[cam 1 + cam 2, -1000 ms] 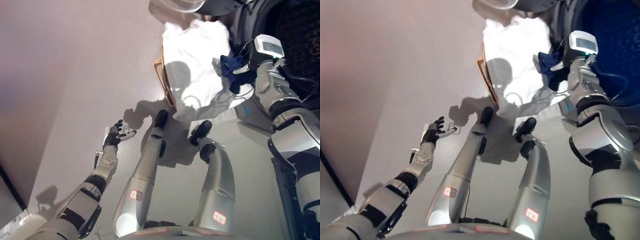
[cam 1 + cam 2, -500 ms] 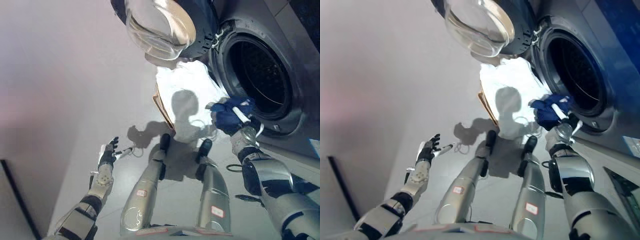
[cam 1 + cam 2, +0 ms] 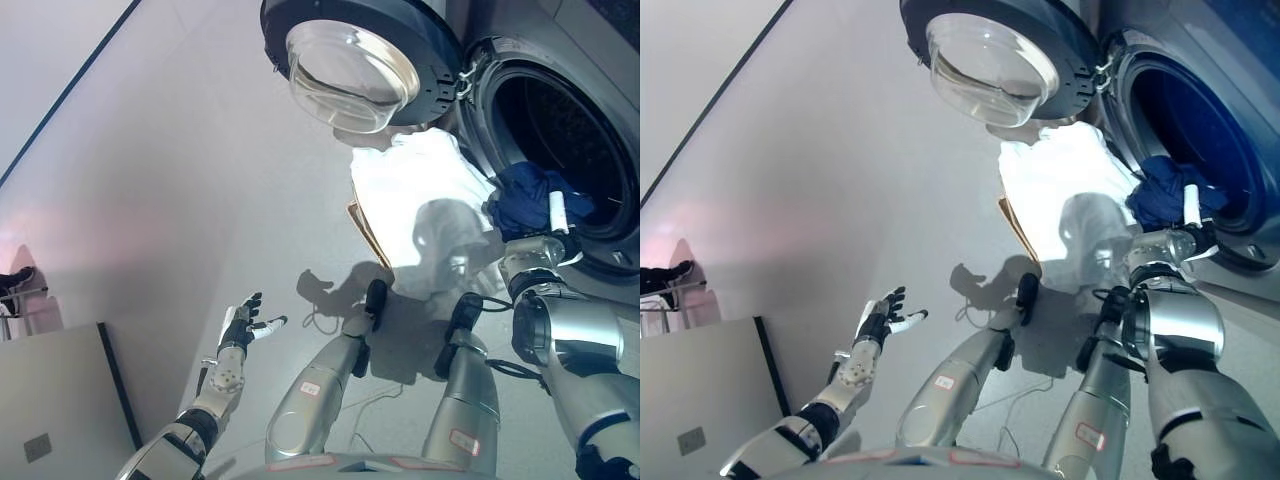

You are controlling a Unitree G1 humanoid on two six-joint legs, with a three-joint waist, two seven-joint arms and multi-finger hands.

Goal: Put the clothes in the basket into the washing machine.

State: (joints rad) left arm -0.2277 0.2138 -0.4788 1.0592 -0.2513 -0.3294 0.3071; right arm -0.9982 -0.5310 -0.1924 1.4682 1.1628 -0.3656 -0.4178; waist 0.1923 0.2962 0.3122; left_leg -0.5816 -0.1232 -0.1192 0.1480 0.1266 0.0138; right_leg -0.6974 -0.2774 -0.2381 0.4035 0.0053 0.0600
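Observation:
The washing machine (image 3: 600, 60) stands at the upper right with its round glass door (image 3: 350, 62) swung open and its dark drum (image 3: 560, 130) exposed. My right hand (image 3: 548, 222) is shut on a dark blue garment (image 3: 528, 192) and holds it at the lower rim of the drum opening; the cloth bunches behind the hand. A white cloth (image 3: 420, 195) lies heaped over the basket, whose brown edge (image 3: 366, 230) shows just left of the machine. My left hand (image 3: 240, 322) is open and empty, held out over the floor at the lower left.
A grey box-like panel (image 3: 55, 400) stands at the lower left corner. A small dark object (image 3: 15, 283) sits at the left edge. Light grey floor (image 3: 200, 180) stretches left of the basket and door.
The camera has swung up toward the machine. My right hand has carried the blue garment from above the basket to the rim of the drum opening. The left hand stays open.

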